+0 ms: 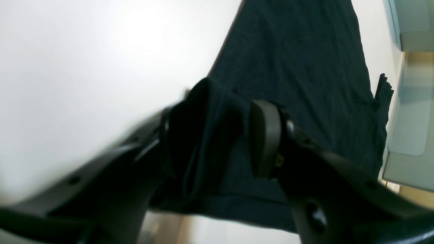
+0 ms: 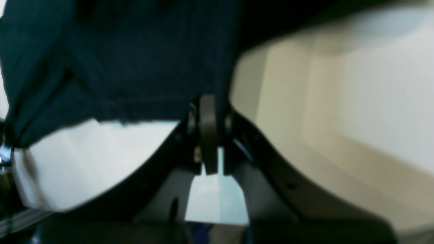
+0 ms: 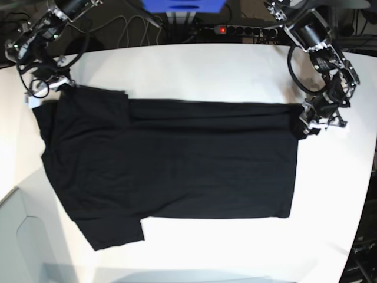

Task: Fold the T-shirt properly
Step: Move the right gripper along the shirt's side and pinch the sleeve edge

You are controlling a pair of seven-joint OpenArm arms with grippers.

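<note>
Base view shows the big white table with the black T-shirt spread flat over most of it, reaching from the left gripper at one far corner all the way to the right gripper at the other far corner. Left wrist view shows that gripper with its two fingers a little apart and a thick bunch of shirt cloth loosely between them — the rest of the cloth runs away from it over the table. Right wrist view is blurry, but the right gripper has its fingers pressed nearly together on the shirt's edge — the cloth lies just past the tips.
</note>
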